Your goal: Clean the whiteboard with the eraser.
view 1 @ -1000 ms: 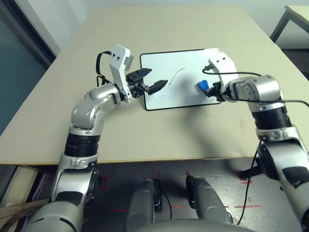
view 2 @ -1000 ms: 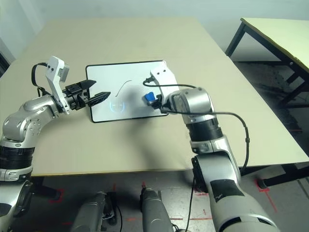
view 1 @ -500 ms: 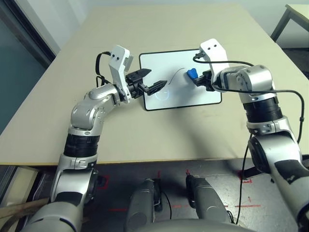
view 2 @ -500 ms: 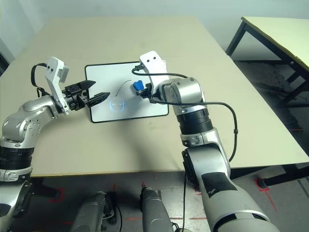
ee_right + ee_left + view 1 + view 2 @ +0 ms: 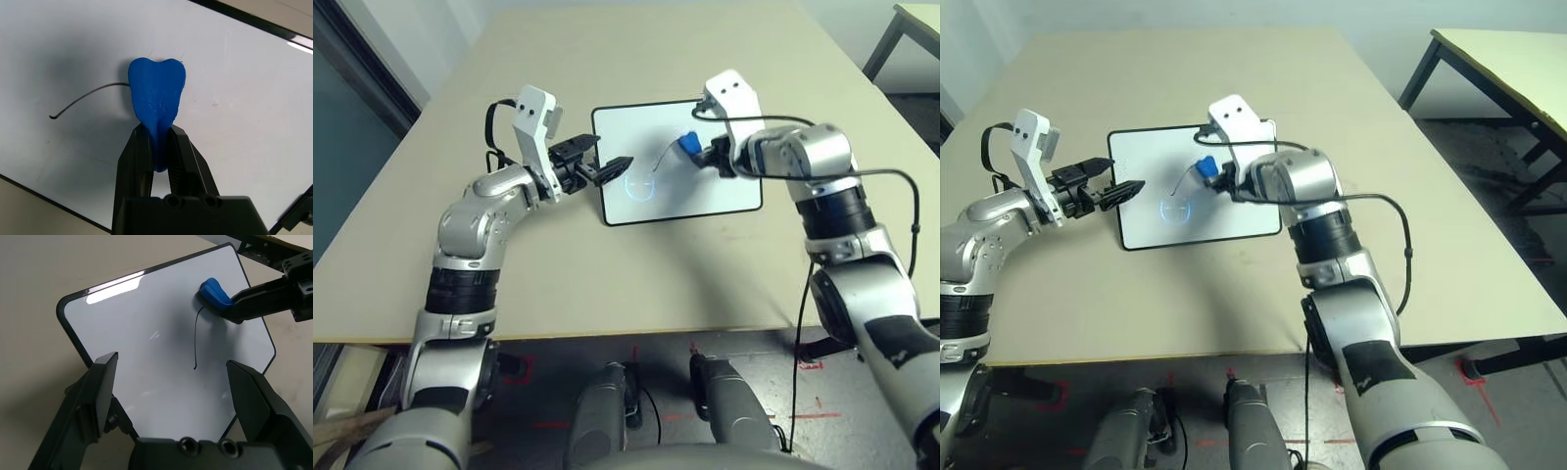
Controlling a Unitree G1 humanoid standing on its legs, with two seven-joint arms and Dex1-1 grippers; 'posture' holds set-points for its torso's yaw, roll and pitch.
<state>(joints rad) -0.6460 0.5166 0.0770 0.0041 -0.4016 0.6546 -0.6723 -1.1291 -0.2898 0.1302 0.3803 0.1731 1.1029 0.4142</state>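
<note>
This is looking like a robotics lab or test room rather than a home. A wide, plain beige laminate table [image 5: 636, 284] is standing on a dark grey floor [image 5: 1489, 392] that is carrying red tape marks [image 5: 1474, 380], the kind laid down to fix positions. A second beige table on black metal legs [image 5: 1503, 59] is sitting off to the right, and pale bare walls [image 5: 401, 39] are closing in the space.

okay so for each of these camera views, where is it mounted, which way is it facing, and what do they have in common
Left and right eye: on the head, looking down at the table over both silver forearms.
Left wrist: along the open left gripper at the whiteboard.
Right wrist: along the right gripper, shut on the eraser.
Shared: whiteboard, eraser, and the dark line.
</note>
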